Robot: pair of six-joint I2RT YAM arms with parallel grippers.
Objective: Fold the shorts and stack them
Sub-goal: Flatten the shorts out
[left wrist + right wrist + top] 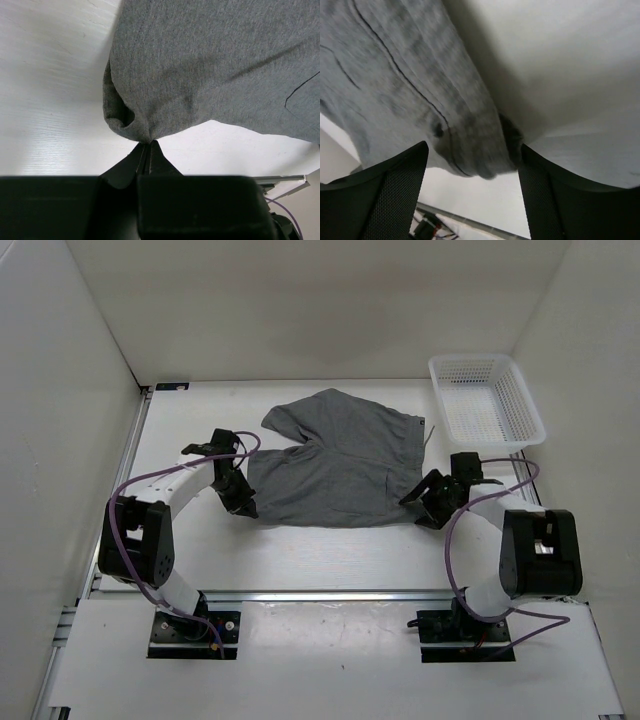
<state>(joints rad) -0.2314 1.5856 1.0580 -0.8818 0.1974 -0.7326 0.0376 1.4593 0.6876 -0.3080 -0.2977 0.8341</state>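
The grey shorts (335, 462) lie spread on the white table, waistband toward the right, one leg reaching to the far left. My left gripper (243, 506) is at their near left corner. In the left wrist view the jaws (146, 146) are shut on a pinched bit of the shorts' hem (131, 125). My right gripper (419, 503) is at the near right corner. In the right wrist view it (472, 160) is open, its fingers (395, 190) wide apart, with the bunched waistband corner (475, 145) between them and touching the right finger.
A white mesh basket (487, 400) stands at the back right, just beyond the right arm. White walls close in the table on the left, back and right. Metal rails run along the table's near edge (330, 595).
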